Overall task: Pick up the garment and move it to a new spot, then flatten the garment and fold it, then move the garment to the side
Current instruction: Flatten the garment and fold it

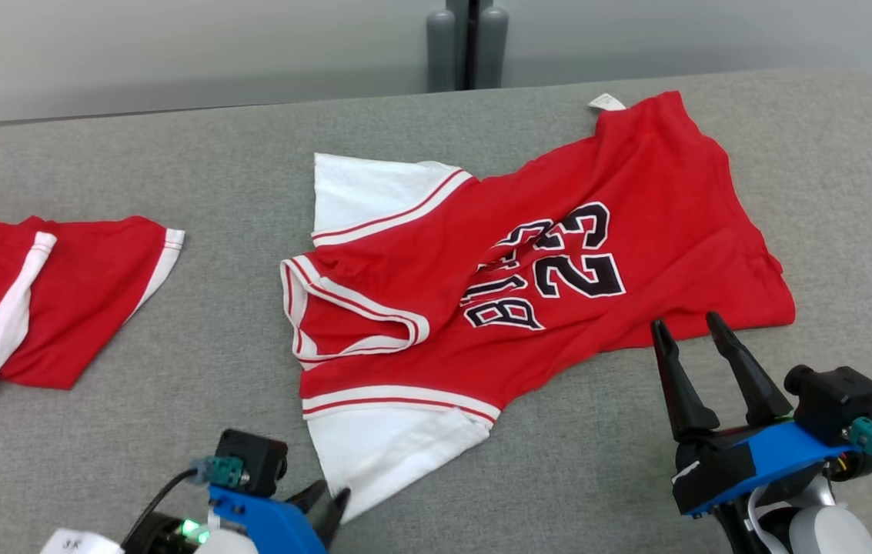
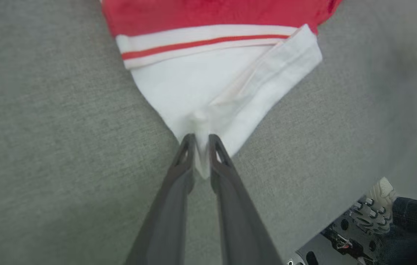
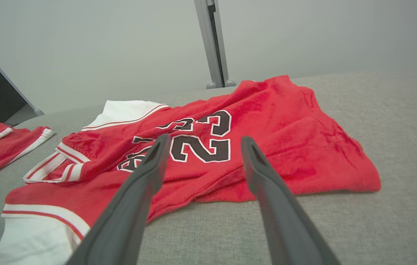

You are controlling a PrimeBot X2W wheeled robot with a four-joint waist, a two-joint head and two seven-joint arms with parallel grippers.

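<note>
– Jaws first: what have you got?

– On my left gripper (image 2: 201, 141) they're nipped almost together on the tip of the white sleeve (image 2: 208, 88). A tongue of cloth pokes out between the fingers (image 2: 184, 162). On my right gripper (image 1: 686, 323) they stand wide with nothing in them, hanging just beside the near edge of the cloth.

– And the thing itself?

– Red jersey (image 1: 559, 254), number 23 face up, lying about mid-way across the grey top (image 1: 174, 192). The collar is toward my left and the hem toward my right. It's spread out but not flat. Creases run through the lettering, the neck is bunched, and the near sleeve has a flap turned over on itself.

– How far along are we?

– Early to middle, I'd judge. It looks laid out at a spot, so flattening seems to be the step in hand, and I reckon this pinch is for drawing the sleeve straight. The fold isn't done, and neither is the shift to the side.

– Any bins or baskets to report?

– None I can make out; the jersey lies straight on the grey top. A second red garment (image 1: 58, 308) lies well apart on my left, on the same top.

– Anything else nearby?

– A person's shoe (image 2: 381, 191), down past the edge in the left wrist view.
</note>
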